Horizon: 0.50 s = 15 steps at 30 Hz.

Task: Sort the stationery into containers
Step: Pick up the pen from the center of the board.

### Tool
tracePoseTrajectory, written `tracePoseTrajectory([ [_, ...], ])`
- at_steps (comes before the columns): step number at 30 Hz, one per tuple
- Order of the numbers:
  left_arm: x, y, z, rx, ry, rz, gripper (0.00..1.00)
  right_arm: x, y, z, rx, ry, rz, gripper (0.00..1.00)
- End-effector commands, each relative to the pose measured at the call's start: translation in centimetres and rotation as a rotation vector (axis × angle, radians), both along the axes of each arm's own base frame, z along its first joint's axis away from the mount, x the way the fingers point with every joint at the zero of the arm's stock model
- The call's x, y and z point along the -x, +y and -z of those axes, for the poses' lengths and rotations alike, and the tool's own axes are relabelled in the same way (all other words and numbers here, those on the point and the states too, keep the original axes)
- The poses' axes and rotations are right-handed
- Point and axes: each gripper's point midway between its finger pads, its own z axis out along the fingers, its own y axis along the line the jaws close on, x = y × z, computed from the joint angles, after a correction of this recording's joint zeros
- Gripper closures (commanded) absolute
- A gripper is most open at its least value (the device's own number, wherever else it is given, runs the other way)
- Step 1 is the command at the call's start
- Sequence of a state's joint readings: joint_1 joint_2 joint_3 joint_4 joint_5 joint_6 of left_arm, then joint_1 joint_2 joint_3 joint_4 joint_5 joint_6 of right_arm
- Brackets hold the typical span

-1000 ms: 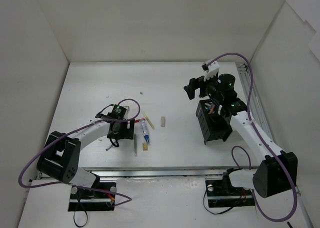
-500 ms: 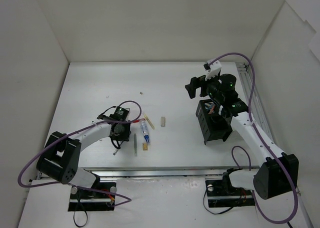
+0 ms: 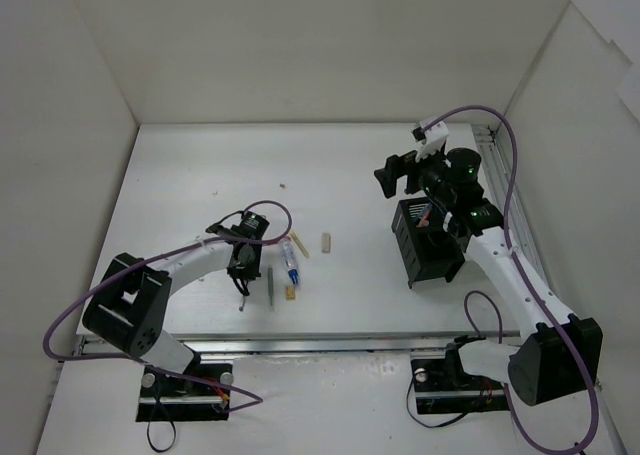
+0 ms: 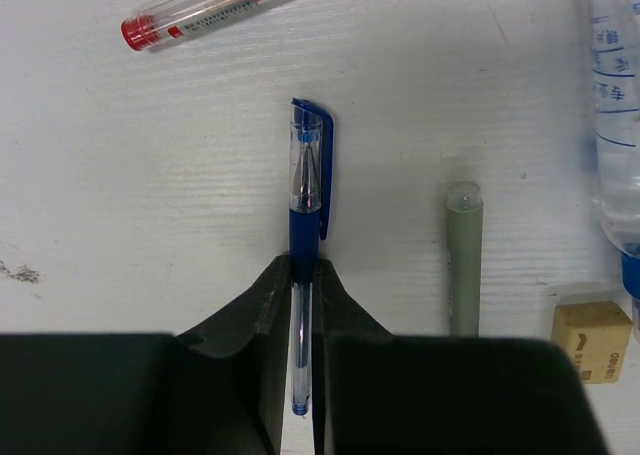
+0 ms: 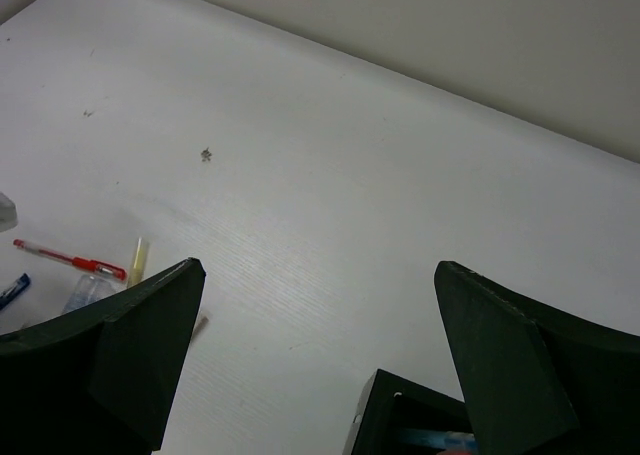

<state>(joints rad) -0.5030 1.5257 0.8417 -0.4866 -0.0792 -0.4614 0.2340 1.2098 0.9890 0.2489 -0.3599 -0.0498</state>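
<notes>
A blue capped pen (image 4: 308, 190) lies on the white table, and my left gripper (image 4: 302, 267) is shut on its clear barrel. Beside it are a red pen (image 4: 215, 2), a grey-green pen (image 4: 463, 260), a white blue-capped tube (image 4: 620, 125) and a beige eraser (image 4: 592, 328). From above, the left gripper (image 3: 243, 273) is low at the left of the stationery cluster. My right gripper (image 5: 320, 275) hangs open and empty above the far edge of the black mesh organiser (image 3: 425, 243), which holds a few pens.
A second eraser (image 3: 326, 242) and a yellow pencil (image 3: 297, 240) lie between the cluster and the organiser. White walls close in the table on three sides. The organiser's corner (image 5: 400, 415) shows just under the right fingers.
My left gripper has slid a little to the right and shut on the blue pen. The right arm has drifted slightly right, still open.
</notes>
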Motion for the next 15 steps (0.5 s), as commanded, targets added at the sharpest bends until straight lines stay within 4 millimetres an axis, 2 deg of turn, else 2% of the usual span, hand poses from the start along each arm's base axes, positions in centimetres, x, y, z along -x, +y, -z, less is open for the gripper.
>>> tracePoseTrajectory([
  [1, -0.9, 0.4, -0.7, -0.032, -0.024, -0.024, 1.0, 1.4, 1.6, -2.3, 0.021, -0.091, -0.137, 0.02],
  [5, -2.3, -0.1, -2.2, -0.025, -0.074, -0.014, 1.0, 3.5, 4.8, -1.9, 0.147, -0.127, -0.315, 0.02],
  [6, -2.8, 0.0, -2.8, -0.032, -0.097, -0.016, 1.0, 4.1, 5.3, -1.0, 0.178, -0.096, -0.345, 0.02],
  [9, -3.9, 0.2, -5.3, -0.014, -0.183, -0.015, 1.0, 5.2, 7.1, -0.5, 0.257, -0.106, -0.426, 0.02],
  [10, -4.2, 0.1, -6.7, 0.006, -0.229, -0.01, 1.0, 5.8, 8.2, -0.3, 0.283, -0.123, -0.465, 0.02],
  [15, -4.0, 0.8, -10.7, 0.082, -0.373, -0.021, 1.0, 7.1, 10.7, 0.5, 0.304, -0.133, -0.535, 0.02],
])
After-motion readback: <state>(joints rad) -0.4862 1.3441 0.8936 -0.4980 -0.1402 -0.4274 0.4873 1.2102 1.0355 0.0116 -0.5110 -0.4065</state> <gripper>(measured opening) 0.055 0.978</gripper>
